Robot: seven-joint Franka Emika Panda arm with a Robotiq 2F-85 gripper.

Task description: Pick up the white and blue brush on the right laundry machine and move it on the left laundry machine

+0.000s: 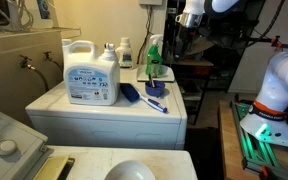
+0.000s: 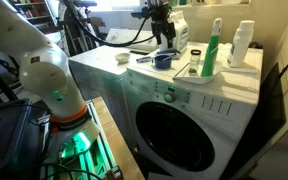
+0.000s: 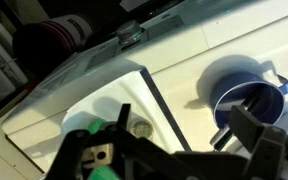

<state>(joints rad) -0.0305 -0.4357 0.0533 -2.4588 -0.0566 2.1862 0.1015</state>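
Note:
The white and blue brush [image 1: 134, 94] lies on the flat top of the right laundry machine [image 1: 94, 112], with its dark blue head towards the detergent jug and its thin handle pointing at the front edge. It also shows in an exterior view [image 2: 142, 58]. My gripper [image 2: 164, 38] hangs above the machine's top [image 2: 144, 75], over a blue cup [image 2: 164, 60], apart from the brush. In the wrist view the gripper [image 3: 169, 150] looks open and empty, with the blue cup [image 3: 246, 95] below. The left laundry machine [image 1: 6, 140] with its round knob is at the lower left.
A big white detergent jug [image 1: 91, 75], a green spray bottle [image 1: 154, 58] and a white bottle [image 2: 243, 45] stand on the right machine. The blue cup [image 1: 156, 88] stands right by the brush handle. The robot base [image 2: 44, 75] stands beside the machine.

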